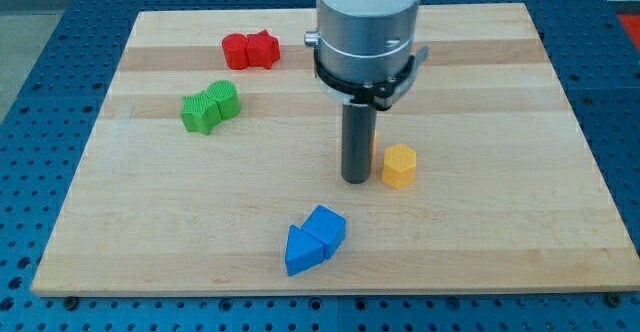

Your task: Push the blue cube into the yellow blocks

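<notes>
The blue cube (326,226) lies near the board's bottom edge, touching a blue triangular block (301,251) at its lower left. One yellow hexagonal block (398,165) stands right of centre; any other yellow block is hidden. My tip (356,180) rests on the board just left of the yellow block, close to it, and above and slightly right of the blue cube, a clear gap away. The rod and the arm's wide grey body hide the board behind them.
Two red blocks (249,50) sit together at the view's top left. Two green blocks (210,107) sit together below them at the left. The wooden board (520,222) lies on a blue perforated table.
</notes>
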`<state>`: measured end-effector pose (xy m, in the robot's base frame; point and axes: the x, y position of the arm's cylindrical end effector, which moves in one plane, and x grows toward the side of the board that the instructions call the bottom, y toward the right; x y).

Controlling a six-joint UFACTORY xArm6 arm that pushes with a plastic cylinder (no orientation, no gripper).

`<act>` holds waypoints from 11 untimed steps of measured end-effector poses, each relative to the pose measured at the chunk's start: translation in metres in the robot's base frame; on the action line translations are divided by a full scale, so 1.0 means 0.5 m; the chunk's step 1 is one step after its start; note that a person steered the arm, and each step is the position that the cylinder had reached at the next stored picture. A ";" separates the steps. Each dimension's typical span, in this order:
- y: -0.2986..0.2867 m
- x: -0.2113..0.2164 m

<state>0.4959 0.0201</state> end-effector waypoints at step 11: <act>-0.013 0.229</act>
<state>0.6103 0.0134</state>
